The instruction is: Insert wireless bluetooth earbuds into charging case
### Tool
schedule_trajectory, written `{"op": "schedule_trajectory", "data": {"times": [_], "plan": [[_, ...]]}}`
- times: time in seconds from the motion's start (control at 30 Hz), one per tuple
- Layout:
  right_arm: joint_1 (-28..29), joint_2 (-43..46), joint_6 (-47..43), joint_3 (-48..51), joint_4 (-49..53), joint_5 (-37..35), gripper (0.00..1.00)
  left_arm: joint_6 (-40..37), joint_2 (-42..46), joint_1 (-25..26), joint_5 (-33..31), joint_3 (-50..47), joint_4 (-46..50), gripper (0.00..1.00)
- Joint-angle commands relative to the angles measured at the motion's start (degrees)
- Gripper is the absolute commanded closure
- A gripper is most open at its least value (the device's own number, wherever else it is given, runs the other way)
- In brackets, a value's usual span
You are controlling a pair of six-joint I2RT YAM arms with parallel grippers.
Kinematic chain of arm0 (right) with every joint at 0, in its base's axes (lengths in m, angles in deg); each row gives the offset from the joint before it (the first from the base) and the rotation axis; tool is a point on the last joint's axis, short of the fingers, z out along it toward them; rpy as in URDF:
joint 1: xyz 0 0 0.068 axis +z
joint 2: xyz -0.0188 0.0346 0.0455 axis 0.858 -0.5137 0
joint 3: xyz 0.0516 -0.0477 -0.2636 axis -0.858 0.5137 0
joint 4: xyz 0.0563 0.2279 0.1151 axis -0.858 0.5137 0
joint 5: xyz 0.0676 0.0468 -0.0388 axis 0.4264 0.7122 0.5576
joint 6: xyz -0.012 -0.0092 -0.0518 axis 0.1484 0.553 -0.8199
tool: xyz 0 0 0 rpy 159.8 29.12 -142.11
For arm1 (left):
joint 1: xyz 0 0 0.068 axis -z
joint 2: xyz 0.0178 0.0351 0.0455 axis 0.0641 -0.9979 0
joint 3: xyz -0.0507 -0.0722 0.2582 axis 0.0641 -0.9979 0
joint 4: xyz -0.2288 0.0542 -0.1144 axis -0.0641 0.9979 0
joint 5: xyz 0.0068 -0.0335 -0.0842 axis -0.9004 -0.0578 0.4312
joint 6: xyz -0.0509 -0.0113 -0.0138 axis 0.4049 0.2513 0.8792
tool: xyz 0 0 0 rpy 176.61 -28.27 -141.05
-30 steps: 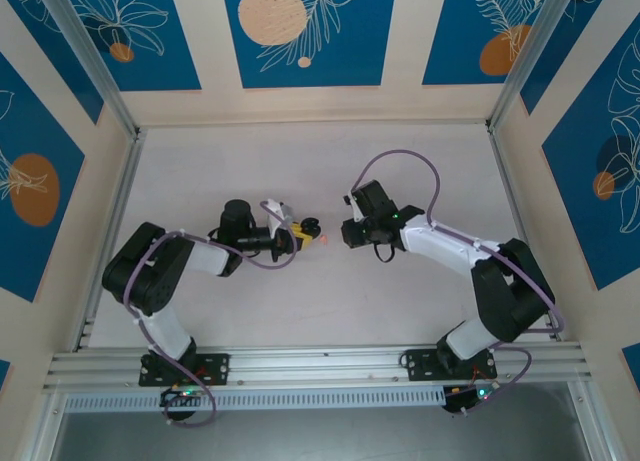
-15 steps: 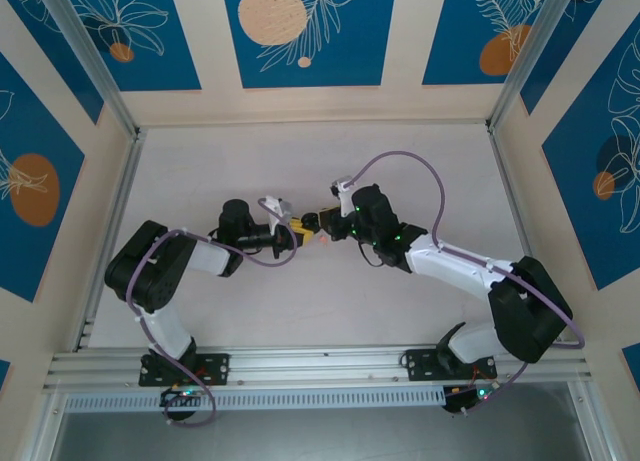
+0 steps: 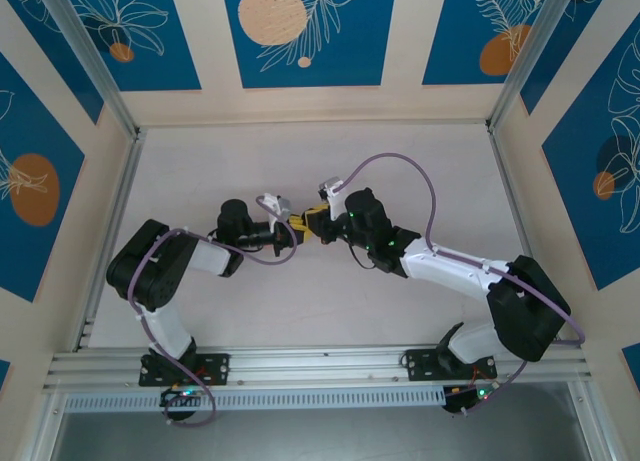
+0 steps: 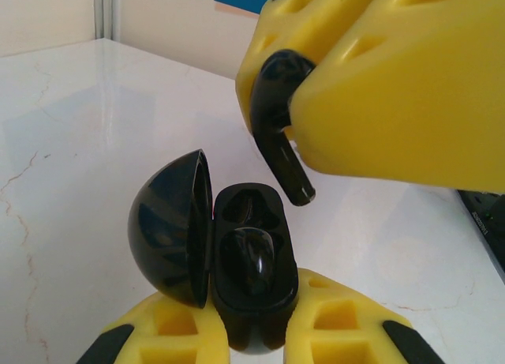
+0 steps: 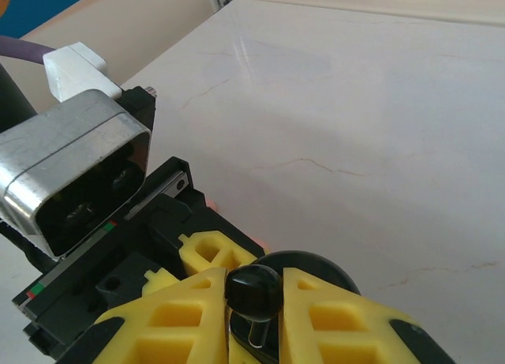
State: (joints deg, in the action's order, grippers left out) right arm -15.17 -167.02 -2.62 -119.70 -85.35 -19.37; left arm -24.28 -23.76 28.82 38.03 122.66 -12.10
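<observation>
Black earbud [image 4: 249, 259] in one case [image 4: 169, 226]; another earbud [image 4: 278, 147] in right tool [image 4: 290, 88].

The left arm [image 3: 150, 276] is rising from its base at the lower left of the frame and bending toward the middle. The right arm [image 3: 450, 266] is reaching in from the lower right, its white forearm slanting up and left. The left gripper [image 3: 299, 228] and the right gripper [image 3: 319, 220] are meeting tip to tip at the centre of the frame, their yellow fingers touching or nearly so. An open black earbud case is sitting between the left fingers, and a black earbud between the right ones. A purple cable [image 3: 400, 159] is arching above the right arm. Both grippers are hanging over the pale table [image 3: 430, 181].
</observation>
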Motion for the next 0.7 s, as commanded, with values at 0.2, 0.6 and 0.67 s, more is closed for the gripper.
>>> {"op": "schedule_trajectory", "data": {"times": [0.2, 0.6, 0.67], "plan": [[0.2, -0.26, -1.08, 1.11, -1.28, -2.49, 0.8, 1.91, -0.77, 0.34, 2.37, -0.1, -4.56, 0.93], [-0.42, -1.23, -0.95, 2.07, -1.65, -3.36, 0.8, 2.99, -0.97, 0.17, 2.91, -0.15, -6.17, 0.93], [-0.5, -0.84, -1.04, 2.36, -1.4, -3.28, 0.8, 3.02, -0.97, 0.17, 2.88, -0.22, -6.3, 0.93]]}}
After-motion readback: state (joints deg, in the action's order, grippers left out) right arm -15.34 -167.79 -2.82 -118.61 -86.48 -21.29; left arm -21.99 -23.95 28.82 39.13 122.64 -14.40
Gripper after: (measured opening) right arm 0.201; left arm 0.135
